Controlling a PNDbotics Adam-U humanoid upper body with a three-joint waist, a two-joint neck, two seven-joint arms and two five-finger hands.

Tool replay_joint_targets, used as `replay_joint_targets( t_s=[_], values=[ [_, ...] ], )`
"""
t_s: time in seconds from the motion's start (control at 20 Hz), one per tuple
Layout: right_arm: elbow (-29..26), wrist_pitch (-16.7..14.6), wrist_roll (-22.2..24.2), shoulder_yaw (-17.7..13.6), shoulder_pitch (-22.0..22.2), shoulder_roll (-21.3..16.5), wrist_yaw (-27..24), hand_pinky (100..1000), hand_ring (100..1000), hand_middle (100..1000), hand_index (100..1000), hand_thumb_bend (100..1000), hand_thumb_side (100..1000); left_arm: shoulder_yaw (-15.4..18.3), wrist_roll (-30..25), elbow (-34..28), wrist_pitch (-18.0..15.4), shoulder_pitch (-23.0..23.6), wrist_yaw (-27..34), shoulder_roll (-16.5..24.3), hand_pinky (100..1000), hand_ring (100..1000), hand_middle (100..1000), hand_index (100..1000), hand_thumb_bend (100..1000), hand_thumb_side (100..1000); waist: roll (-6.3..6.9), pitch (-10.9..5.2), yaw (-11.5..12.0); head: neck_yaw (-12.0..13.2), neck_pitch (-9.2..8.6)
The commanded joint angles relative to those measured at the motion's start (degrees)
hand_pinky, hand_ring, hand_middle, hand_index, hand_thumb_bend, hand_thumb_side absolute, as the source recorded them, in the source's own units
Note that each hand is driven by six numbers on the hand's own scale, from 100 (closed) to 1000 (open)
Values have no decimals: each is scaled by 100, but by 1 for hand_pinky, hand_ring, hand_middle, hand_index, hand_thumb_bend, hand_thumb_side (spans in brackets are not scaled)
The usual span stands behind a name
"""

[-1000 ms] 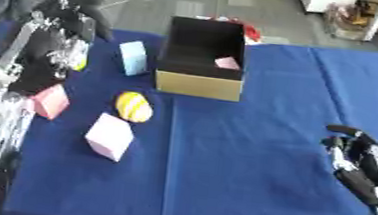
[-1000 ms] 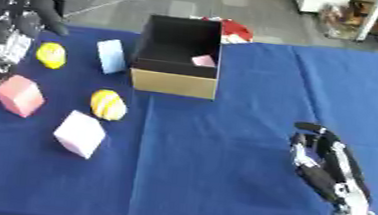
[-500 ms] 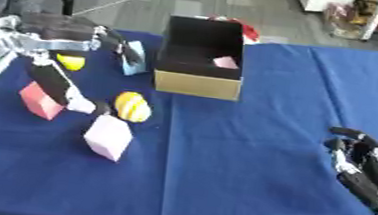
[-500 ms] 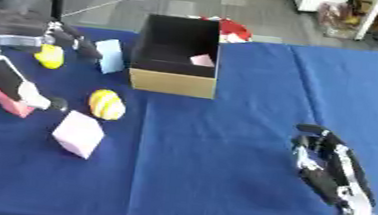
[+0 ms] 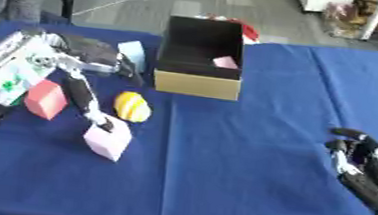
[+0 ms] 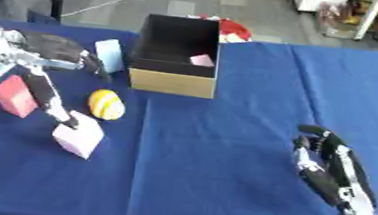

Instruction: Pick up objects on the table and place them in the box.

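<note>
The left robot hand is spread over the worktop's left edge, one finger above the pale pink block — probably light and stiff, best pinched across flat faces. The right robot hand is rested, seemingly relaxed, near the right corner.

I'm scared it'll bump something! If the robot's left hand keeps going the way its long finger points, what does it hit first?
Probably the pale pink block: the left hand has a finger pointing down at its top corner, though whether they touch is unclear.
</note>
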Motion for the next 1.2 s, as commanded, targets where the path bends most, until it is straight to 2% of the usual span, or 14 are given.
replay_joint_targets(
  t_s=[0.05, 0.35, 0.5, 0.8, 1.05, 1.15, 1.2],
  values=[
    [-53, -7, 19, 5, -76, -117, 19, 754, 666, 740, 748, 100, 331, -43, -1172, 120, -1424, -117, -118, 115, 876, 777, 774, 922, 735, 617, 20, -62, -9, -3, 24],
    [-42, -4, 31, 13, -78, -137, 42, 754, 667, 740, 748, 100, 328, -299, -1172, 255, -1838, -174, 30, 411, 885, 796, 775, 924, 783, 562, 49, -64, 6, -4, 24],
    [-39, -2, 30, 11, -71, -147, 49, 755, 667, 740, 748, 100, 327, -440, -1172, 272, -1976, -195, 53, 522, 893, 804, 776, 924, 775, 476, 66, -66, 14, -10, 24],
    [-39, 1, 22, 2, -64, -150, 57, 755, 667, 740, 749, 100, 325, -634, -1172, 385, -2132, -120, 14, 463, 885, 795, 767, 918, 730, 491, 68, -62, -6, -13, 24],
    [-37, 5, 16, 2, -62, -152, 58, 755, 667, 740, 749, 100, 323, -793, -1172, 492, -2268, -97, 14, 421, 880, 787, 757, 910, 730, 519, 77, -53, -16, 4, 24],
    [-40, 7, 23, 8, -58, -147, 57, 755, 667, 740, 749, 100, 323, -833, -1172, 541, -2306, -87, -19, 395, 873, 773, 741, 899, 725, 520, 83, -50, -17, 0, 24],
    [-41, 8, 26, 9, -57, -145, 58, 755, 667, 740, 749, 100, 323, -837, -1172, 555, -2315, -83, -39, 377, 862, 749, 704, 879, 711, 492, 83, -50, -18, -5, 24]
  ],
)
